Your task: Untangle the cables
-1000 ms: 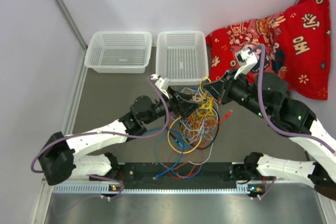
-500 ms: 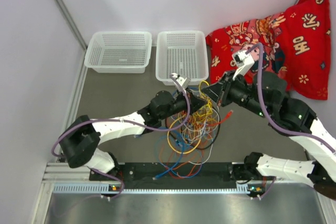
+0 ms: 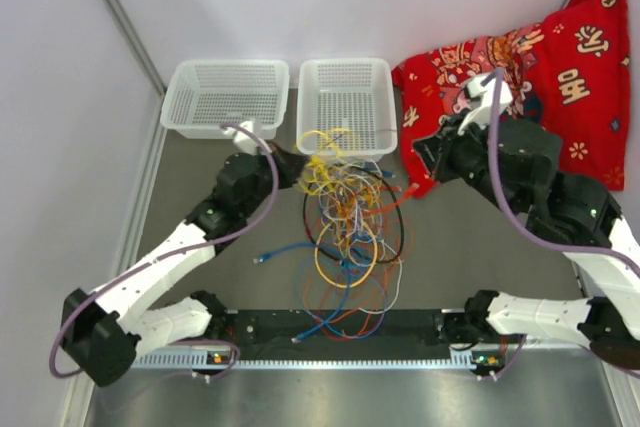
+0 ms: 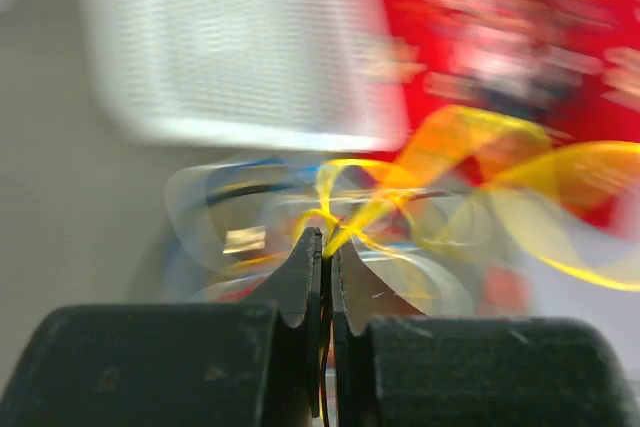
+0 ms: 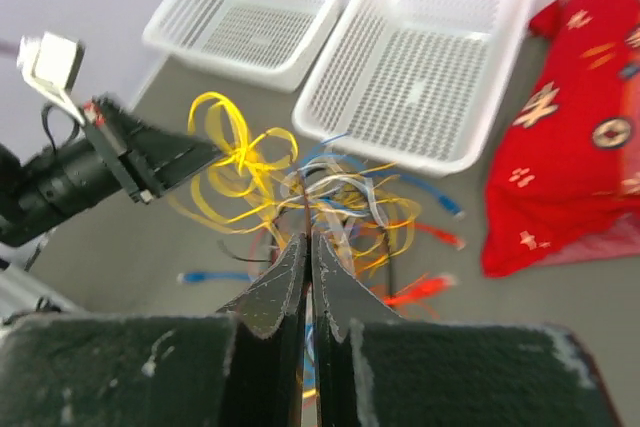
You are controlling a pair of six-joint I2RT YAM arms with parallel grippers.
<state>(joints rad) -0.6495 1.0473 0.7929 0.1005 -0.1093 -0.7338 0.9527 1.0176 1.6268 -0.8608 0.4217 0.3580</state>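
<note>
Obstructions: cables [image 3: 350,217] tangle, mid-surface, reaching right basket [image 3: 345,97]; left basket [image 3: 225,97] alongside at far edge; red cushion [image 3: 560,67] far right. Passable: bare surface [image 3: 445,247] right of tangle.

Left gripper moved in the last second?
Yes. Left gripper slid left, from near the right basket's near-right corner to its near-left corner, shut on a yellow cable.

Tangled cables [image 3: 345,222], many colours, bunched mid-scene.
Yellow loops [image 3: 325,142] stand lifted at the bundle's far left, a red wire [image 3: 400,190] reaches right, a blue plug-ended wire [image 3: 262,259] trails left, and slack loops spill nearward.
</note>
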